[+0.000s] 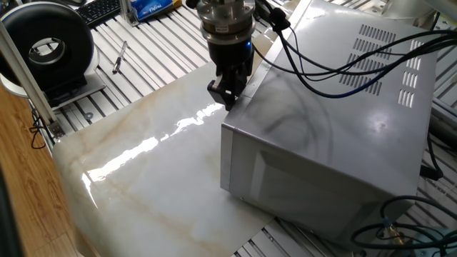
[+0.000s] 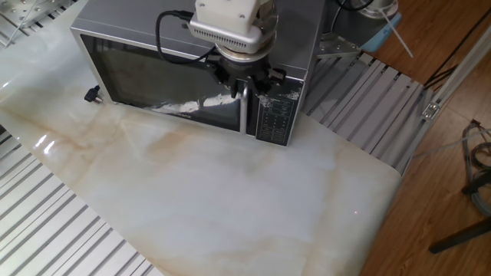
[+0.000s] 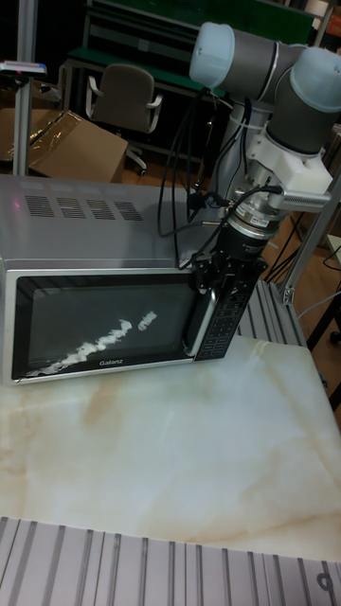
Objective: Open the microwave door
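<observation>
The microwave (image 1: 335, 121) (image 2: 291, 31) (image 3: 85, 227) is a big silver box on the marble table. Its door (image 2: 153, 80) (image 3: 95, 327), a dark window in a silver frame, lies flush against the front. A vertical handle (image 2: 244, 115) (image 3: 196, 327) runs beside the control panel (image 2: 275, 116). My gripper (image 1: 228, 91) (image 2: 244, 83) (image 3: 224, 277) hangs at the handle's top, pointing down. Its fingers (image 2: 261, 80) stand a little apart on either side of the handle. In one fixed view the door is hidden behind the casing.
The table (image 1: 143, 178) ends near the microwave's side. A small black part (image 2: 92, 94) lies by the door's left corner. A round black device (image 1: 53, 46), a keyboard (image 1: 100, 8) and a pen (image 1: 120, 57) sit beyond it. Cables (image 1: 335, 68) drape over the microwave top.
</observation>
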Available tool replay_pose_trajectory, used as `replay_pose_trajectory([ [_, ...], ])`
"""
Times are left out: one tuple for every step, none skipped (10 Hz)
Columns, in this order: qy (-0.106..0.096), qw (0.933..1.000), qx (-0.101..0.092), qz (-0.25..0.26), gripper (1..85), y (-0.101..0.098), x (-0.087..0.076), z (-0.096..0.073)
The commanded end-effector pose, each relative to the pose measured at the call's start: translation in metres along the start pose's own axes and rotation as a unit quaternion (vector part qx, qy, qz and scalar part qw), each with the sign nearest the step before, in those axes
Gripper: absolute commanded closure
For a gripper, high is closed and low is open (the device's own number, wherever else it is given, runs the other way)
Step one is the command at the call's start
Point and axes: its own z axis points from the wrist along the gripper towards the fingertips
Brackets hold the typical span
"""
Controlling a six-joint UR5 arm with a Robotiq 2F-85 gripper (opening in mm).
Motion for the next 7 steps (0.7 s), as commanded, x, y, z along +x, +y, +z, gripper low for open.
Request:
replay_pose_trajectory([
  [0.002,1.0000,-0.006,-0.001,48.0,0.0029,0.0023,0.0006],
  [0.003,1.0000,-0.005,-0.003,49.0,0.0028,0.0028,0.0008],
  [0.003,1.0000,-0.005,-0.005,49.0,0.0029,0.0028,0.0009],
  [0.003,1.0000,-0.005,-0.007,51.3,0.0029,0.0028,0.0009],
  [0.004,1.0000,-0.005,-0.007,54.3,0.0030,0.0032,0.0009],
  [0.006,1.0000,-0.001,-0.006,61.0,0.0012,0.0045,0.0006],
  [0.009,0.9999,0.005,-0.004,68.0,-0.0018,0.0059,0.0001],
])
